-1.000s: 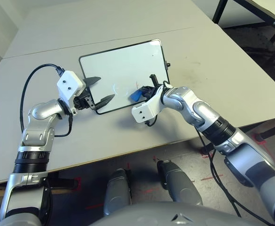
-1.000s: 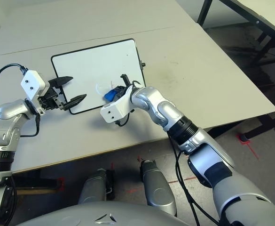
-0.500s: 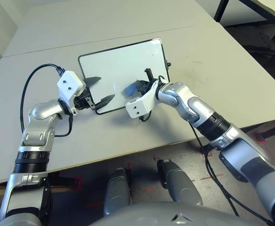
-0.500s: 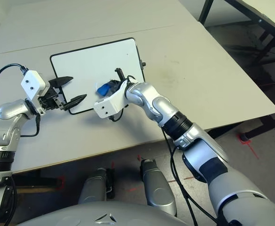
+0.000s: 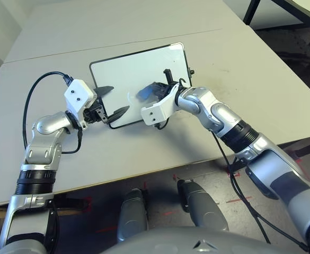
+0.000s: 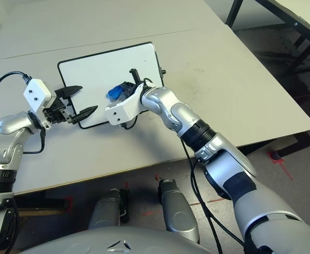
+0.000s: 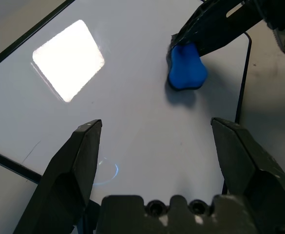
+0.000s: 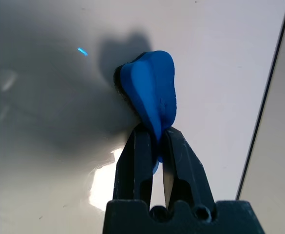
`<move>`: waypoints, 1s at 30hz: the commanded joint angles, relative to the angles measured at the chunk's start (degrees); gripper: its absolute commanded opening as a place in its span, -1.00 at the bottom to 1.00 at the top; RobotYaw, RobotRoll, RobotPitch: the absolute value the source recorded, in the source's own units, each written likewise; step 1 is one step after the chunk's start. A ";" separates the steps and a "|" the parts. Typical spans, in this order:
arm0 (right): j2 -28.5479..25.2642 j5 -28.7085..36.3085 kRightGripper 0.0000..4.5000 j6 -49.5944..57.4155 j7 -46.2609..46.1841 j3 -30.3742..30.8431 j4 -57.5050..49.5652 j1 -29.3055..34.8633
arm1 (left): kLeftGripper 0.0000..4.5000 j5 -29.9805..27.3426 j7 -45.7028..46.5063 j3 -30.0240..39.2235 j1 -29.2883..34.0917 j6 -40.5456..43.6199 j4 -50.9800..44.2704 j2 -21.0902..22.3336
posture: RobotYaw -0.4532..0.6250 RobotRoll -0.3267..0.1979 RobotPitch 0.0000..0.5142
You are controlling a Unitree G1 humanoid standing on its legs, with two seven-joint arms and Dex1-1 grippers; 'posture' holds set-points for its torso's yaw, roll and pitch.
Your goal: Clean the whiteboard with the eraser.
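We see the right gripper (image 6: 124,91), clenched on the eraser (image 6: 114,93), now further up and left across the whiteboard (image 6: 91,71) than a second ago; no red marks remain visible, so wiping looks nearly done; the left gripper (image 6: 78,100) stays spread at the board's lower-left edge.

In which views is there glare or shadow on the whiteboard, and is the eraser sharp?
Left wrist view: a bright rectangular glare patch on the whiteboard; the eraser is sharp and casts a soft shadow beside it. Right wrist view: a dark shadow of the eraser on the board, a smaller glare patch near the right tool, the eraser in focus. Left eye view: the board looks evenly lit; the eraser is slightly blurred.
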 commanded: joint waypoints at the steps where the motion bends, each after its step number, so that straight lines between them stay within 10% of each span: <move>1: -2.23 3.58 -0.95 3.34 8.97 -1.81 -6.17 1.33 | 1.00 0.21 -0.13 -0.46 -0.18 0.02 -0.28 -0.24 | -0.55 0.25 -0.42; 14: -15.01 14.46 -0.96 17.99 32.50 -11.56 -22.38 -1.23 | 1.00 0.67 -0.64 -1.38 -2.34 -0.73 1.92 -1.47 | -0.60 0.25 -0.45; 21: -24.92 15.25 -0.96 27.06 30.10 -18.17 -9.57 -2.97 | 1.00 0.91 -0.65 -1.98 -3.49 -1.87 3.66 -2.40 | -0.65 0.25 -0.47; 30: -17.61 22.57 -0.96 46.06 21.77 -23.48 14.42 -4.31 | 1.00 1.36 -0.42 -2.57 -4.51 -3.21 5.30 -3.51 | -0.65 0.25 -0.49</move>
